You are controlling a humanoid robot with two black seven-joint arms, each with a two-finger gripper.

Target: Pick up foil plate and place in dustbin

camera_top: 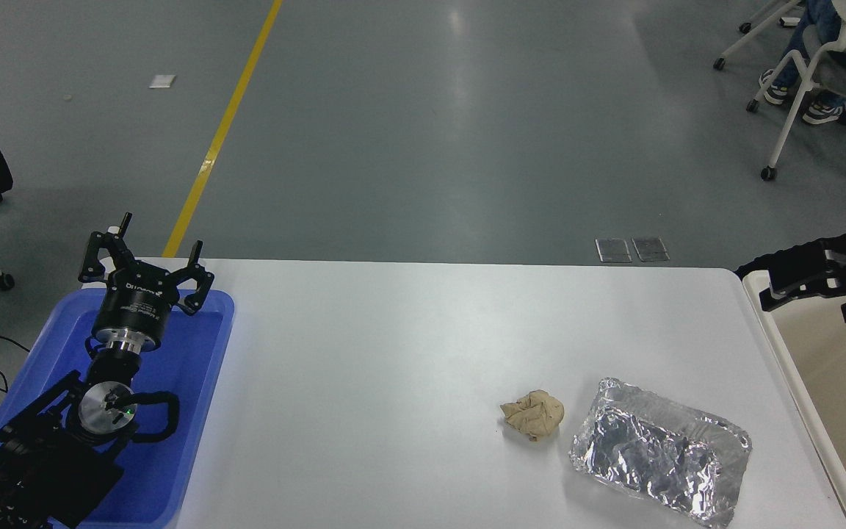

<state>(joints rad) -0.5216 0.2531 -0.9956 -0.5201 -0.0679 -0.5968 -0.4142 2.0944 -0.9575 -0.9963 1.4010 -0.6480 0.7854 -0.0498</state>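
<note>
Head view: the foil plate (pixel 660 451) lies untouched on the table (pixel 393 345), just left of the dustbin (pixel 797 382). Above the bin's rim, the right gripper (pixel 775 283), fingers apart, must likely descend to the plate. The left gripper (pixel 145 261), fingers spread, is parked far left.

shiny crinkled foil plate (pixel 659 452)

Grey floor (pixel 423 132) w/ yellow line (pixel 221 132) (glossy), wheeled chairs (pixel 812 81) top right, white table (pixel 393 353).
</note>
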